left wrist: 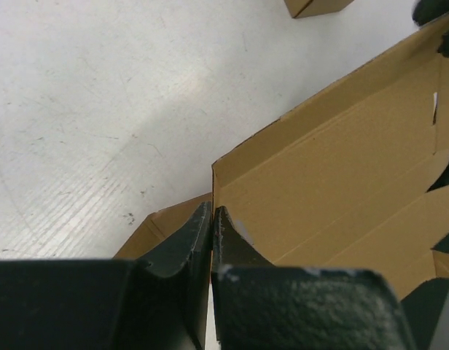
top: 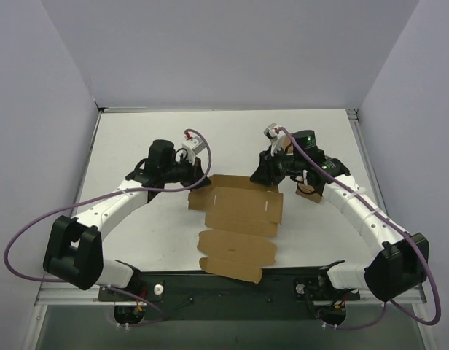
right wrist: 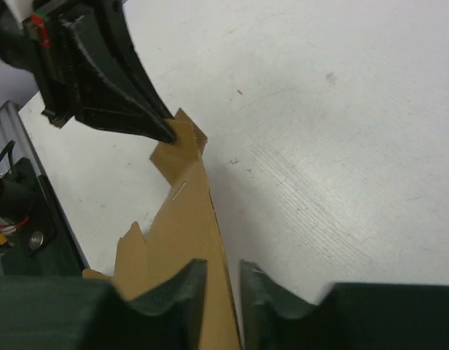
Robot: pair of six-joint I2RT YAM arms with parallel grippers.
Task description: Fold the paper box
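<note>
The paper box (top: 239,219) is a brown die-cut sheet held up off the table by its far edge, its far strip raised as a wall. My left gripper (top: 197,179) is at that wall's left end. In the left wrist view it (left wrist: 212,211) is shut on the upright edge of the paper box (left wrist: 334,182). My right gripper (top: 272,175) is at the wall's right end. In the right wrist view its jaws (right wrist: 223,270) stand slightly apart around the thin wall (right wrist: 181,219), with a gap beside the right finger (right wrist: 264,288).
A small brown box (top: 308,193) sits under my right arm, and its corner shows in the left wrist view (left wrist: 315,6). Grey walls close in the white table (top: 137,146) on three sides. A dark rail (top: 224,281) runs along the near edge.
</note>
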